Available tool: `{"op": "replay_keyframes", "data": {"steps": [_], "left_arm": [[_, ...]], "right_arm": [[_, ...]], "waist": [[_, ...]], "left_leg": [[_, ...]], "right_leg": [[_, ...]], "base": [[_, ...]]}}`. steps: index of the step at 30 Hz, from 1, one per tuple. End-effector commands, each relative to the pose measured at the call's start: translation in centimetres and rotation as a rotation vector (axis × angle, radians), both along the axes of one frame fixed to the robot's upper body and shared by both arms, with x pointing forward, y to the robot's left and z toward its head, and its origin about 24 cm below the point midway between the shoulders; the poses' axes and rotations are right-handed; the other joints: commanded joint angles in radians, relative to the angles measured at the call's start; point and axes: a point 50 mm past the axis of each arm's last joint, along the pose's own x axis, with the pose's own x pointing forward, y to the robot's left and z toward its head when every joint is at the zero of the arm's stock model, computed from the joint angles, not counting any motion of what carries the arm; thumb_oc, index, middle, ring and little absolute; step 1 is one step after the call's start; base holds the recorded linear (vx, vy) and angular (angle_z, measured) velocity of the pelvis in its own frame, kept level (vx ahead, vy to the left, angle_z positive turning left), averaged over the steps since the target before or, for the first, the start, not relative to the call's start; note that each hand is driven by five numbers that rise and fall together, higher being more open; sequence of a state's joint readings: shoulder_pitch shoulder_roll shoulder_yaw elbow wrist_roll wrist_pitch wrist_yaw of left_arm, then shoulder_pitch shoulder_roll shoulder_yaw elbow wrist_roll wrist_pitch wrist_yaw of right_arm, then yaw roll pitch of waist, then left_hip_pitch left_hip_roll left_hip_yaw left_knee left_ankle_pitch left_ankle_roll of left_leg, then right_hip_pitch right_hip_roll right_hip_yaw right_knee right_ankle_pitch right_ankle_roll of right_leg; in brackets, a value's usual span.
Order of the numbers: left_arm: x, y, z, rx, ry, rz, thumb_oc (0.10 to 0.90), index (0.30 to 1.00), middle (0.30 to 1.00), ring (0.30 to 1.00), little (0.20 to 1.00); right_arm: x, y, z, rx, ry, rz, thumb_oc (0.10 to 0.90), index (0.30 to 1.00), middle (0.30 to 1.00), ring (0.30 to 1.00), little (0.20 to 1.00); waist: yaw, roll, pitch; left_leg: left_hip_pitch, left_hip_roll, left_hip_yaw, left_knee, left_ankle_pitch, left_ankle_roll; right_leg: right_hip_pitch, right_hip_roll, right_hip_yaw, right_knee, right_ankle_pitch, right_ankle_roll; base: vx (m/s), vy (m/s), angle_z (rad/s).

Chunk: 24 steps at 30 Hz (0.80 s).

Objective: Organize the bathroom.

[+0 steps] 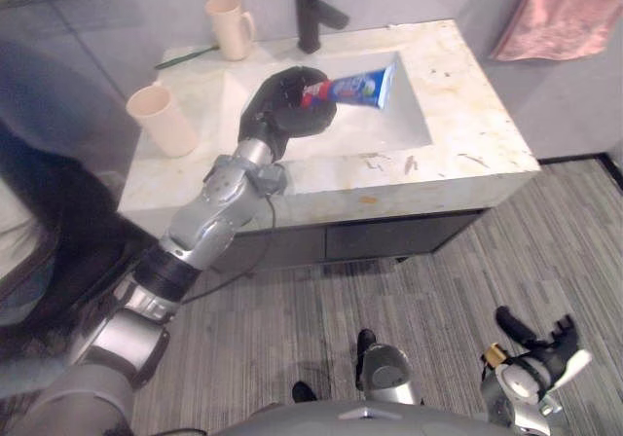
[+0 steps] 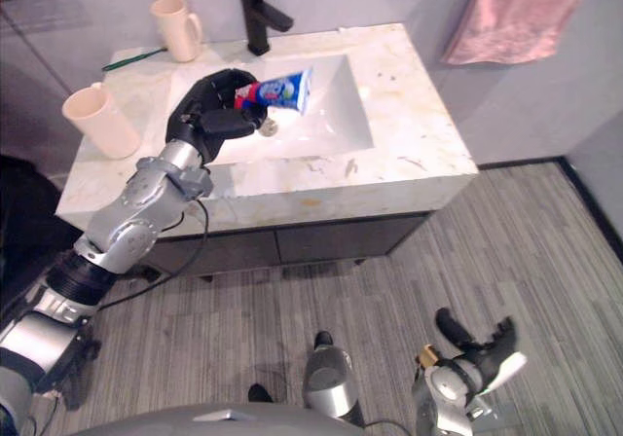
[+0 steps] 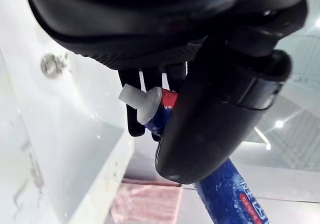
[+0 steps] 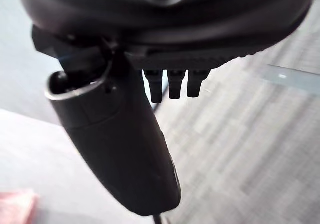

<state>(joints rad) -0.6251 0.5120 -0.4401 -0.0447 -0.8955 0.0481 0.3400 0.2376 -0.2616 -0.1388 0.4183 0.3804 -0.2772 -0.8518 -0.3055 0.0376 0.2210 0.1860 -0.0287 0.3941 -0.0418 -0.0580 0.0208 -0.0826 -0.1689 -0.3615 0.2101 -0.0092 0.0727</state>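
A blue, red and white tube (image 1: pixel 355 88) with a white cap is gripped between black fingers (image 1: pixel 292 100). Beyond them, two cream cups (image 1: pixel 161 120), a green toothbrush (image 1: pixel 187 56) and a black tap (image 1: pixel 313 8) are seen on cream veined marble (image 1: pixel 467 134), and a pink towel on the wall.

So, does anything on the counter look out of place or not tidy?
Yes. A green toothbrush lies loose on the counter beside the far cup, not standing in it. The toothpaste is held in the left hand above the basin, so it is not put away. No spill or damage shows.
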Motion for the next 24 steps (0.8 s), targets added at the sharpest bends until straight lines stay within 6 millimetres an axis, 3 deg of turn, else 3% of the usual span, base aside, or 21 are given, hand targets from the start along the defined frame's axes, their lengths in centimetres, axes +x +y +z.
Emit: {"op": "replay_keyframes", "data": {"steps": [1, 6, 7, 8, 11, 14, 15, 17, 19, 20, 24], "left_arm": [[-1.2, 1.0, 5.7, -0.268, -0.256, 0.018, 0.4, 0.3, 0.3, 0.3, 0.3], [-1.2, 1.4, 4.7, -0.327, -0.195, 0.067, 0.4, 0.3, 0.3, 0.3, 0.3], [-1.2, 1.3, 4.6, -0.335, -0.185, 0.062, 0.4, 0.3, 0.3, 0.3, 0.3], [-1.3, 1.2, 4.3, -0.351, -0.155, 0.065, 0.4, 0.3, 0.3, 0.3, 0.3], [-1.2, 0.0, 3.4, -0.351, -0.086, 0.058, 0.4, 0.3, 0.3, 0.3, 0.3], [-1.1, -1.0, 2.8, -0.32, -0.051, 0.052, 0.4, 0.3, 0.3, 0.3, 0.3], [-1.0, -1.3, 2.4, -0.283, -0.037, 0.049, 0.4, 0.3, 0.3, 0.3, 0.3], [-0.9, -1.9, 1.8, -0.252, -0.001, 0.035, 0.4, 0.3, 0.3, 0.3, 0.3], [-0.9, -2.1, 1.4, -0.226, 0.017, 0.026, 0.4, 0.3, 0.3, 0.3, 0.3], [-0.9, -2.5, 0.7, -0.189, 0.04, 0.009, 0.4, 0.3, 0.3, 0.3, 0.3], [-0.7, -2.7, -0.2, -0.164, 0.061, -0.023, 0.4, 0.3, 0.3, 0.3, 0.3]], "right_arm": [[0.1, -3.2, 7.0, -0.444, -0.19, -0.117, 0.8, 0.9, 0.9, 0.9, 0.9], [1.6, -3.6, 18.7, -0.868, -0.6, -0.044, 0.8, 0.9, 0.9, 0.9, 0.9], [1.8, -3.3, 19.8, -0.904, -0.649, -0.02, 0.8, 0.9, 0.9, 0.9, 0.9], [2.5, -2.4, 22.9, -0.962, -0.795, 0.067, 0.8, 0.9, 0.9, 0.9, 0.9], [4.3, 1.1, 27.4, -1.031, -1.031, 0.379, 0.8, 0.9, 0.9, 0.9, 0.9], [6.2, 3.5, 29.3, -0.967, -1.119, 0.673, 0.8, 0.9, 0.9, 0.9, 0.9], [7.6, 5.1, 29.8, -0.927, -1.109, 0.871, 0.8, 0.9, 0.9, 0.9, 0.9], [9.5, 7.6, 30.2, -0.838, -1.085, 1.082, 0.8, 0.9, 0.9, 0.9, 0.9], [10.7, 8.8, 30.2, -0.794, -1.048, 1.174, 0.8, 0.9, 0.9, 0.9, 0.9], [12.0, 10.5, 30.0, -0.718, -1.008, 1.293, 0.8, 0.9, 0.9, 0.9, 0.9], [13.7, 12.2, 29.3, -0.637, -0.942, 1.4, 0.8, 0.9, 0.9, 0.9, 0.9]], "waist": [[-0.044, -0.011, -0.091], [-0.074, -0.004, -0.099], [-0.074, -0.002, -0.098], [-0.069, -0.001, -0.101], [-0.039, 0.0, -0.109], [-0.008, -0.002, -0.116], [0.011, -0.009, -0.118], [0.042, -0.018, -0.126], [0.059, -0.023, -0.128], [0.087, -0.029, -0.131], [0.118, -0.036, -0.132]], "left_leg": [[-0.008, -0.032, -0.004, 0.058, -0.049, -0.003], [0.001, -0.05, 0.011, 0.057, -0.053, -0.001], [0.003, -0.051, 0.011, 0.056, -0.055, 0.0], [0.003, -0.057, 0.012, 0.054, -0.051, 0.002], [0.004, -0.067, 0.003, 0.049, -0.054, 0.008], [0.005, -0.07, -0.008, 0.043, -0.054, 0.007], [-0.001, -0.075, -0.014, 0.041, -0.046, 0.007], [-0.009, -0.077, -0.023, 0.039, -0.04, 0.005], [-0.014, -0.078, -0.031, 0.039, -0.037, 0.002], [-0.018, -0.077, -0.039, 0.04, -0.034, 0.0], [-0.021, -0.072, -0.05, 0.042, -0.031, -0.004]], "right_leg": [[-0.044, 0.053, 0.081, -0.118, 0.082, 0.093], [-0.04, 0.06, 0.101, -0.121, 0.082, 0.097], [-0.038, 0.059, 0.101, -0.121, 0.081, 0.098], [-0.039, 0.055, 0.101, -0.123, 0.088, 0.098], [-0.034, 0.045, 0.091, -0.127, 0.09, 0.102], [-0.028, 0.039, 0.08, -0.129, 0.085, 0.105], [-0.029, 0.032, 0.073, -0.131, 0.092, 0.101], [-0.026, 0.024, 0.062, -0.135, 0.094, 0.099], [-0.023, 0.018, 0.055, -0.136, 0.094, 0.098], [-0.017, 0.01, 0.045, -0.136, 0.094, 0.096], [-0.003, -0.001, 0.03, -0.138, 0.092, 0.094]], "base": [[0.01, 0.136, -0.27], [0.01, 0.139, -0.31], [0.01, 0.136, -0.27], [0.0, 0.126, -0.3], [0.0, 0.106, -0.2], [0.0, 0.048, 0.01], [0.0, 0.024, 0.06], [-0.02, -0.001, 0.12], [-0.01, -0.004, 0.26], [0.0, 0.001, 0.31], [0.01, -0.007, 0.32]]}}
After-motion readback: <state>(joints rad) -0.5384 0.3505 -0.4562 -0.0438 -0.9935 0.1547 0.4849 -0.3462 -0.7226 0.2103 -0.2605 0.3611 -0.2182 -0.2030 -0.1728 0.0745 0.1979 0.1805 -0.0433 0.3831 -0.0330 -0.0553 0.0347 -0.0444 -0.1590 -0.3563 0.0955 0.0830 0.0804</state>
